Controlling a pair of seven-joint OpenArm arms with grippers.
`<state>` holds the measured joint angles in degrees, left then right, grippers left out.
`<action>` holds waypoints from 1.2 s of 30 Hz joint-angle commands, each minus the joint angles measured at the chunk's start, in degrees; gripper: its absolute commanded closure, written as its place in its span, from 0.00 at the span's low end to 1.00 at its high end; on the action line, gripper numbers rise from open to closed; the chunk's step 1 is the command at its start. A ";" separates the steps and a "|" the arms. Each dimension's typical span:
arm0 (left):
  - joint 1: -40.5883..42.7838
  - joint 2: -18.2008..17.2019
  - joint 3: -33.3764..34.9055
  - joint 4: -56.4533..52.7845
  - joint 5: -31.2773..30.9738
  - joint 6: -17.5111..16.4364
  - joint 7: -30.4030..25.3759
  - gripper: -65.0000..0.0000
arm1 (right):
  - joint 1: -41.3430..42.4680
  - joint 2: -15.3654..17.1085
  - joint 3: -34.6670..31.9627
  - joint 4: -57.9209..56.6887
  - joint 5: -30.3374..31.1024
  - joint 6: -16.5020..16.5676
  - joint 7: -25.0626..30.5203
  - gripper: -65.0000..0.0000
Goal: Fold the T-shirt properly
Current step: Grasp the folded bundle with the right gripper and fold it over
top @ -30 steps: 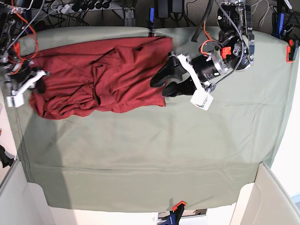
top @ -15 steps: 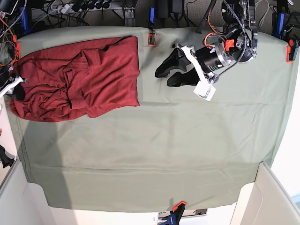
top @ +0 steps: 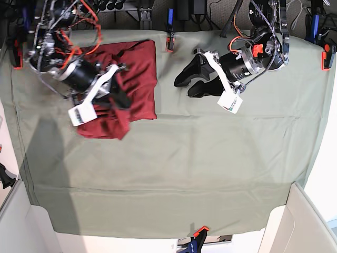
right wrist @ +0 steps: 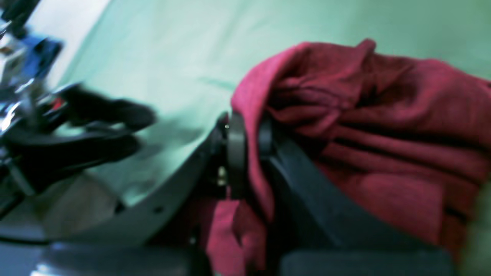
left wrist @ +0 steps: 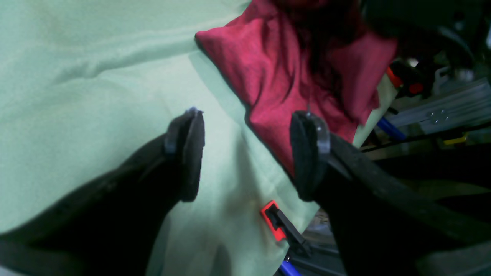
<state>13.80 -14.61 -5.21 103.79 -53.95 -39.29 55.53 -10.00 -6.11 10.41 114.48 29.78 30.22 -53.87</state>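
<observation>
The dark red T-shirt [top: 141, 79] lies bunched at the back left of the green table cover [top: 168, 174], its right edge straight and its left part heaped up. My right gripper [top: 120, 97] is over that heap. The right wrist view shows my right gripper [right wrist: 250, 153] shut on a fold of the T-shirt [right wrist: 383, 126], which drapes over it. My left gripper [top: 183, 88] hovers open just right of the shirt, holding nothing. In the left wrist view my left gripper [left wrist: 247, 161] frames bare cover, with the T-shirt [left wrist: 268, 76] beyond its fingertips.
A red clamp [top: 169, 41] pins the cover at the back edge beside the shirt, and the clamp [left wrist: 273, 219] also shows in the left wrist view. An orange clamp [top: 326, 55] sits at the right, another clamp [top: 199, 233] at the front edge. Cables run along the back.
My right gripper has swung from the far left edge toward the middle, carrying the shirt's left part over onto itself. My left gripper moved off the shirt earlier and now holds still.
</observation>
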 commanded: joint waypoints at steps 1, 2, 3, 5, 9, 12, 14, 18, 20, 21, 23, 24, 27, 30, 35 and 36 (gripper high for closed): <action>-0.44 -0.52 -0.17 1.05 -1.38 -0.71 -1.05 0.41 | 0.61 -0.61 -1.53 0.57 -0.20 0.00 1.86 1.00; -0.44 -0.52 -0.17 1.05 -1.38 -0.71 -1.05 0.41 | 0.61 -0.83 -2.97 0.17 -1.68 -0.02 2.71 1.00; -0.44 -0.50 -0.15 1.05 -1.49 -0.71 -1.05 0.41 | 0.61 -0.92 -4.20 -0.28 -2.78 -0.02 3.52 1.00; -0.44 -0.52 -0.17 1.05 -1.51 -0.71 -1.05 0.41 | 0.63 -0.90 -5.73 -0.94 -4.11 -0.04 4.74 1.00; -0.28 -0.52 -0.17 1.05 -1.55 -0.71 -0.79 0.41 | 0.61 -0.87 -6.27 -1.77 -3.52 -0.63 4.79 0.47; -0.28 -0.57 -0.17 1.05 -2.01 -0.71 -0.44 0.41 | 0.63 -0.83 -6.27 -1.79 0.74 0.00 3.89 0.39; -0.28 -0.85 -0.17 1.05 -4.00 -0.71 0.72 0.41 | 0.70 -0.87 -6.27 -1.57 4.17 1.03 3.56 0.39; -0.28 -1.51 -0.17 1.05 -5.29 -0.71 1.75 0.41 | 0.94 -0.70 -6.16 1.66 5.01 1.11 2.60 0.39; -0.26 -2.51 -0.17 1.05 -5.29 -0.71 1.75 0.41 | 0.94 -0.26 -5.57 5.22 2.08 1.11 2.60 0.39; -0.24 -3.08 -0.17 1.05 -5.31 -0.71 1.92 0.41 | 0.92 -0.20 -4.85 6.99 -0.37 1.09 2.60 0.39; -0.26 -4.13 -0.17 1.05 -5.40 -0.71 2.29 0.41 | 0.87 0.63 -2.49 8.98 -3.91 1.01 2.62 0.39; -0.26 -4.57 -0.17 1.05 -5.40 -0.71 2.34 0.41 | 0.74 1.64 -1.05 9.09 -3.89 0.83 2.64 0.39; -0.09 -5.18 -0.17 1.05 -5.40 -0.71 2.38 0.41 | -0.37 4.85 2.93 8.46 -3.87 0.66 2.64 0.39; 0.02 -5.25 -0.17 1.05 -5.40 -0.71 2.19 0.41 | -2.62 8.00 4.52 7.72 -3.87 0.68 3.10 0.39; 0.02 -5.20 -0.17 1.05 -5.44 -0.71 1.03 0.41 | -3.96 10.08 3.48 3.50 -3.98 0.68 4.98 0.39; 0.00 -5.20 -0.17 1.05 -5.42 -0.71 1.03 0.41 | -3.76 10.12 3.13 2.23 -4.13 0.68 5.73 0.39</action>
<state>14.26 -19.25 -5.21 103.79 -57.89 -39.29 57.63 -14.26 3.60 13.37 115.77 24.93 30.70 -49.56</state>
